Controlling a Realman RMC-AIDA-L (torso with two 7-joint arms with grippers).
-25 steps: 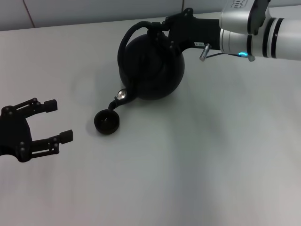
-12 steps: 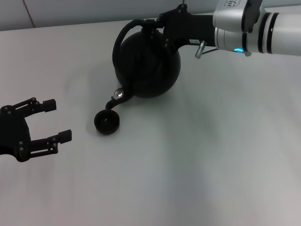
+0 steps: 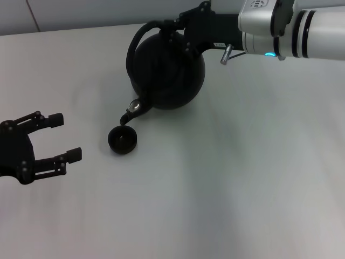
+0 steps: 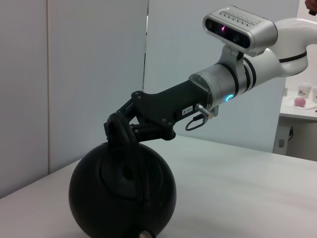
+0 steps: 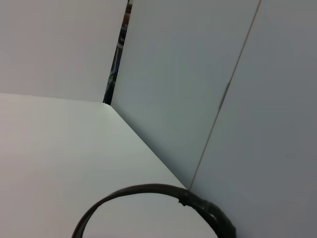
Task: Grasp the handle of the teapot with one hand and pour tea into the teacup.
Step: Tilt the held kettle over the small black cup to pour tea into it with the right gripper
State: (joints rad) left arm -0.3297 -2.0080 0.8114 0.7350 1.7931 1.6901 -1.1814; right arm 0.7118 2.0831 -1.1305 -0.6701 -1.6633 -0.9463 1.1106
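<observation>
The round matte-black teapot [image 3: 164, 70] hangs tilted in the air at the back of the table, its spout [image 3: 131, 110] pointing down just above the small black teacup [image 3: 122, 140]. My right gripper [image 3: 173, 31] is shut on the arched handle [image 3: 141, 35] at the pot's top. The left wrist view shows the same claw [image 4: 120, 130] clamped on the handle above the teapot [image 4: 121, 193]. The right wrist view shows only a stretch of the handle [image 5: 148, 191]. My left gripper [image 3: 63, 138] is open and empty at the left, apart from the cup.
The white table [image 3: 242, 178] stretches to the right and front of the cup. A grey wall [image 3: 81, 13] runs along the table's far edge behind the teapot.
My right arm has carried the teapot a little toward the back and left, keeping it tilted with the spout over the cup. The left gripper and the cup have not moved.
</observation>
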